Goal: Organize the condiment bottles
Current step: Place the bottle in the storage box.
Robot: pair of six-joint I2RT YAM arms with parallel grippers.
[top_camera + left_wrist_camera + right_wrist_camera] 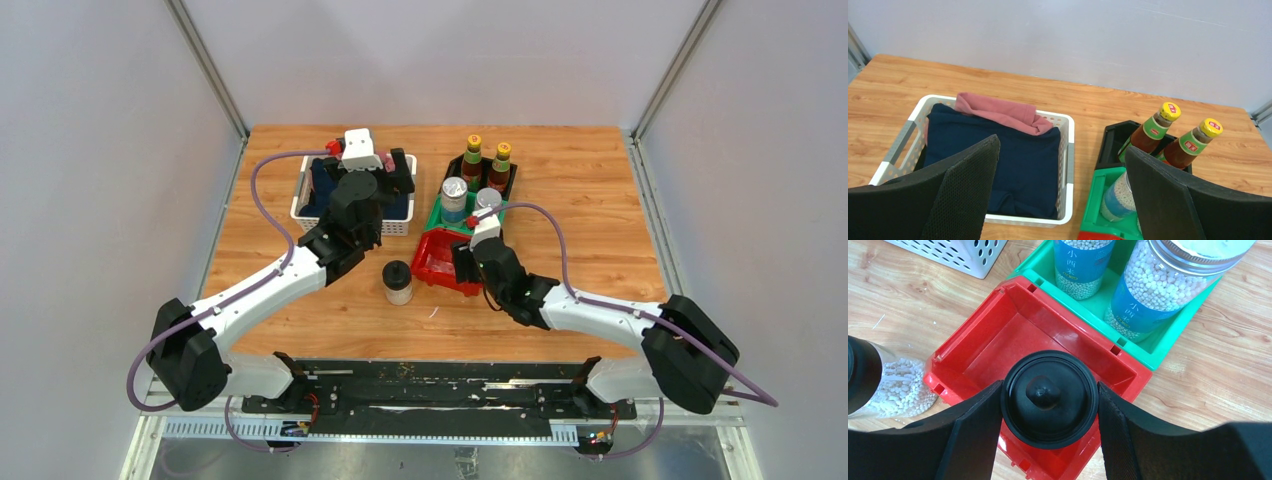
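Observation:
My right gripper (1048, 390) is shut on the black lid of a squat pale jar (1048, 402), held over the near part of the red bin (998, 335). A second black-lidded jar (397, 281) stands on the table left of that bin. Two silver-lidded shakers (1083, 265) (1168, 285) stand in the green bin (1158, 347). Two yellow-capped sauce bottles (1150, 132) (1190, 147) stand in the black bin (1113, 145). My left gripper (1063, 150) is open and empty, raised over the right end of the white basket (1068, 150).
The white basket (300, 205) holds dark blue and pink cloth at the back left. The red (432, 262), green (437, 215) and black (512, 183) bins form a diagonal row at centre right. Grey walls surround the table.

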